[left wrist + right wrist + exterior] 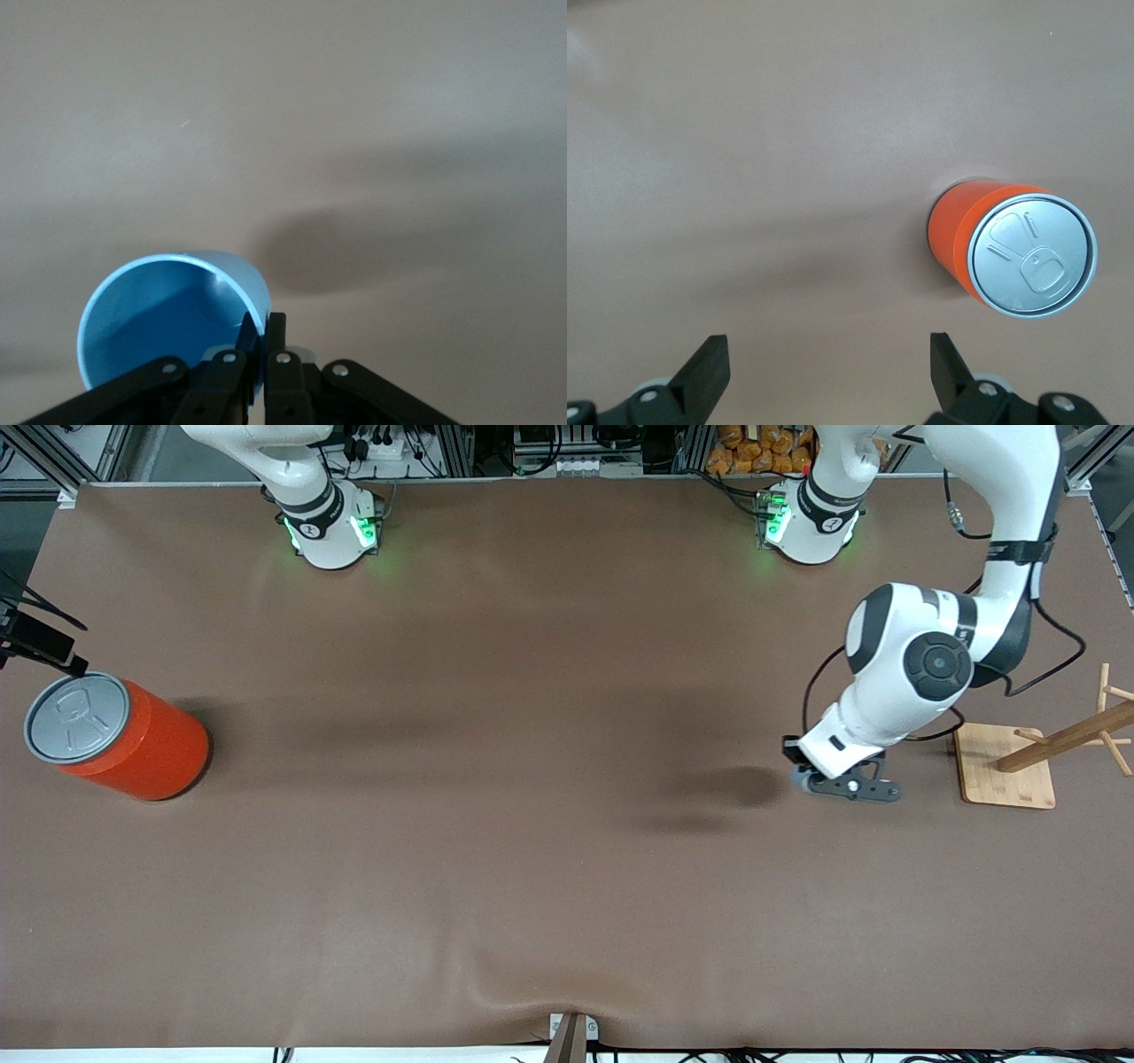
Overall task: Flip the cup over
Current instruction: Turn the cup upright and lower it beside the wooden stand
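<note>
Left tool point(262, 341) well above bench point(496, 868), pinching one cup point(168, 310) by its rim | one orange can point(133, 740) | one wooden rack point(1054, 748) | right tool point(824, 367) gaping, over can's end

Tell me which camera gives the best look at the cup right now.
The left wrist view: the cup fills the foreground, its darker inside showing, with the left hand pinched shut on its rim. The front view shows only a sliver of it under the arm. The right wrist view shows none of it.
</note>
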You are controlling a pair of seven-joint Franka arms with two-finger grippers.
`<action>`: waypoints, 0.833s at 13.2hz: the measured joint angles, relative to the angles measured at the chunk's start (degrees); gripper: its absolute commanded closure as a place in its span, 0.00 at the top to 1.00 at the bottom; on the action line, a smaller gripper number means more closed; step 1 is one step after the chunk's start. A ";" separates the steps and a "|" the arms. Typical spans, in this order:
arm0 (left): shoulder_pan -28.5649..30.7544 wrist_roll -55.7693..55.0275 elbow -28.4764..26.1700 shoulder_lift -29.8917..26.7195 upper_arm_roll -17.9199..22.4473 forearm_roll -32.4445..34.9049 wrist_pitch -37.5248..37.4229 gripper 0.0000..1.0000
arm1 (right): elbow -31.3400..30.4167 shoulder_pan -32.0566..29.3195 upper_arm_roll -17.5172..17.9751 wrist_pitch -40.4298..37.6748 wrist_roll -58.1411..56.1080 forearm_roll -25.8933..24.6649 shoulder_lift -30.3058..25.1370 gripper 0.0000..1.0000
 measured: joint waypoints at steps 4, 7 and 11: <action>0.71 0.24 -8.04 -0.59 -0.27 0.71 8.26 0.00 | 0.00 0.33 0.36 0.00 0.00 0.00 0.01 1.00; 0.64 0.20 -10.17 -0.59 -0.33 2.56 10.01 0.64 | 0.00 0.28 0.31 0.00 0.01 0.00 0.01 1.00; 0.69 0.07 -10.14 -0.61 -0.32 3.05 10.11 1.00 | 0.00 0.14 0.00 -0.03 0.01 -0.02 -0.02 1.00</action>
